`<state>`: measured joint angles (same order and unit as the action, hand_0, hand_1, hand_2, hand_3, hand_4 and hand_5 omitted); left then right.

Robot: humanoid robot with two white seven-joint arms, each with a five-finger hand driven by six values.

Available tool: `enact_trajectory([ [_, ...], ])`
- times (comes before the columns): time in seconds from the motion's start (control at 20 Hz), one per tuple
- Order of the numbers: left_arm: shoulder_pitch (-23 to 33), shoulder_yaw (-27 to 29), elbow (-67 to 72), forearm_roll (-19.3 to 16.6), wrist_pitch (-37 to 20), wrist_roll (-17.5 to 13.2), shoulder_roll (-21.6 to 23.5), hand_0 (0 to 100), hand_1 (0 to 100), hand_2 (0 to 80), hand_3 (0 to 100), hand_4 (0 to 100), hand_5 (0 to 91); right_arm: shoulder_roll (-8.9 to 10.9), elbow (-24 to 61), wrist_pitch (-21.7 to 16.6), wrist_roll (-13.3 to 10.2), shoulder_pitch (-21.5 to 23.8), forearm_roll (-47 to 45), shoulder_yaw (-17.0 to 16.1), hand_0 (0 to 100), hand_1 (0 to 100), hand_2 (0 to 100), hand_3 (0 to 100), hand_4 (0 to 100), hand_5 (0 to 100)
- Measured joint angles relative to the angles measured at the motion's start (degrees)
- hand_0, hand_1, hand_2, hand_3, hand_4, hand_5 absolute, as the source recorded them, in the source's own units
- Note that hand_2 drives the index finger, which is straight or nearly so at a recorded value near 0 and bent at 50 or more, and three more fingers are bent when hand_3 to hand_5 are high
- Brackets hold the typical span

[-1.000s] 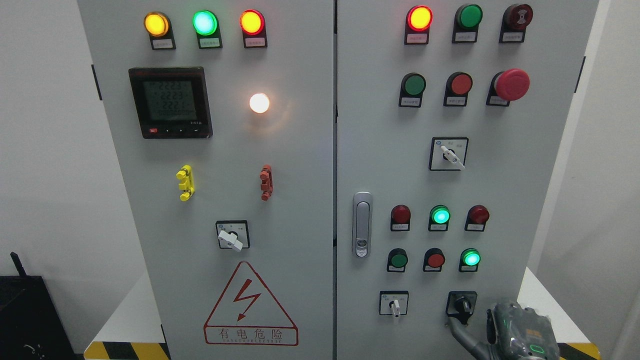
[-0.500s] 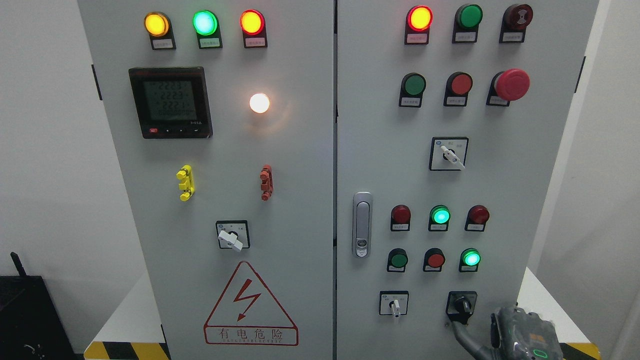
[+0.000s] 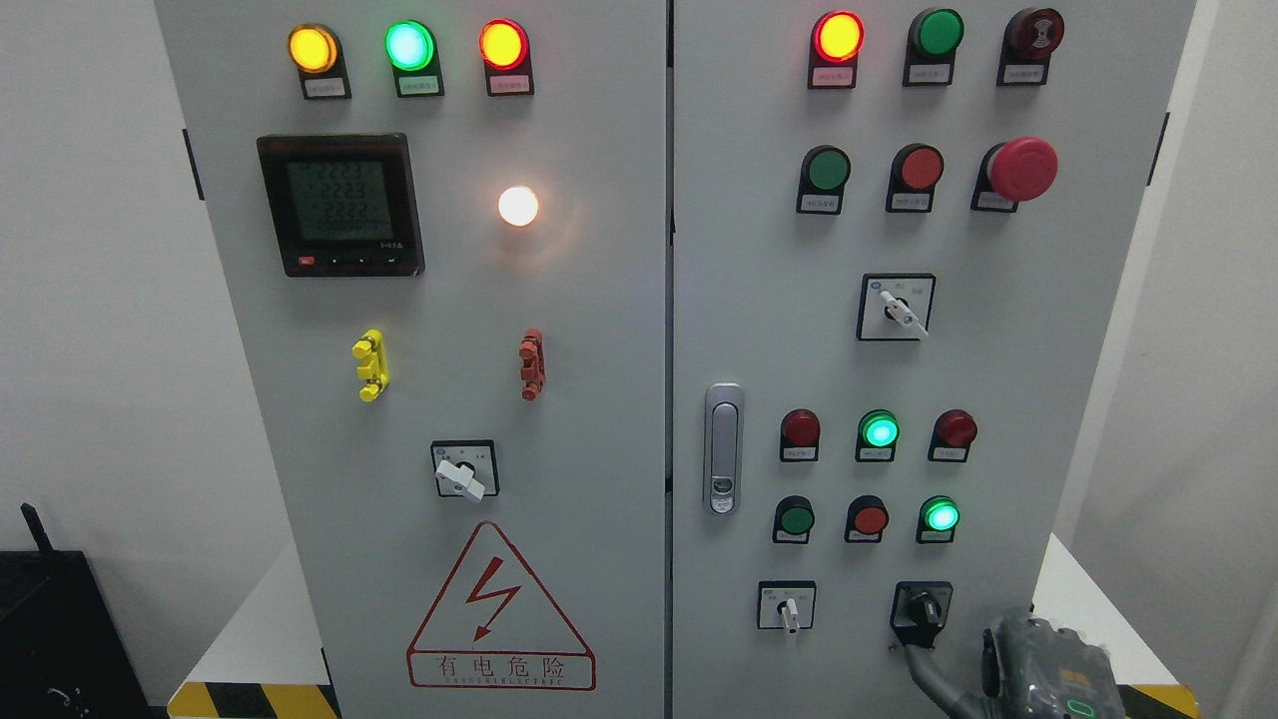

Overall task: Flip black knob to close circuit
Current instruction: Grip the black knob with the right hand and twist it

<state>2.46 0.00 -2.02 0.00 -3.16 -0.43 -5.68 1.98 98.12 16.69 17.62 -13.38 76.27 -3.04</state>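
**Ana:** Knob first, where was it?

**Ben:** The black knob (image 3: 924, 609) sat on a black square plate in the bottom row of the right door of the cabinet (image 3: 599, 350), at the lower right of the head view. Its handle pointed down and slightly to the right.

**Ana:** And the right hand?

**Ben:** The right hand (image 3: 1043, 671) came in at the bottom right corner, grey, with a small green light on its back. One grey finger (image 3: 924, 671) reached up and to the left, with its tip just under the plate's lower left corner. I could not tell whether it touched the plate. It had no hold on the knob itself.

**Ana:** Were the other fingers spread or curled?

**Ben:** I could not tell; the back of the hand and the frame's edge hid them.

**Ana:** What stood nearby on that door?

**Ben:** A white selector switch (image 3: 789, 609) was to the left of the knob in the same row. Above the knob a green lamp (image 3: 941, 515) was lit, and the silver door latch (image 3: 723, 449) was near the seam between the doors.

**Ana:** The left door?

**Ben:** It carried a digital meter (image 3: 339, 205), a lit white lamp (image 3: 518, 206) and a red warning triangle (image 3: 499, 609).
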Motion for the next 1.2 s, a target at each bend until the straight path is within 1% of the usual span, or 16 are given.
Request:
enact_trajectory([
  [0.5, 0.00, 0.00, 0.00, 0.00, 0.00, 0.00, 0.00, 0, 0, 0.1, 5, 2, 0.0, -1.13, -0.30, 0.07, -0.01, -0.50, -0.53, -0.18, 0, 5, 88, 100, 83, 88],
  [0.75, 0.00, 0.00, 0.00, 0.00, 0.00, 0.00, 0.00, 0, 0, 0.0, 5, 3, 0.0, -0.65, -0.65, 0.07, -0.12, -1.01, -1.63, -0.64, 0, 5, 88, 100, 83, 88],
  [1.2, 0.00, 0.00, 0.00, 0.00, 0.00, 0.00, 0.00, 0, 0, 0.0, 5, 3, 0.0, 0.27, -1.30, -0.03, 0.44, -1.73, -3.20, -1.91, 0, 4, 88, 100, 83, 88],
])
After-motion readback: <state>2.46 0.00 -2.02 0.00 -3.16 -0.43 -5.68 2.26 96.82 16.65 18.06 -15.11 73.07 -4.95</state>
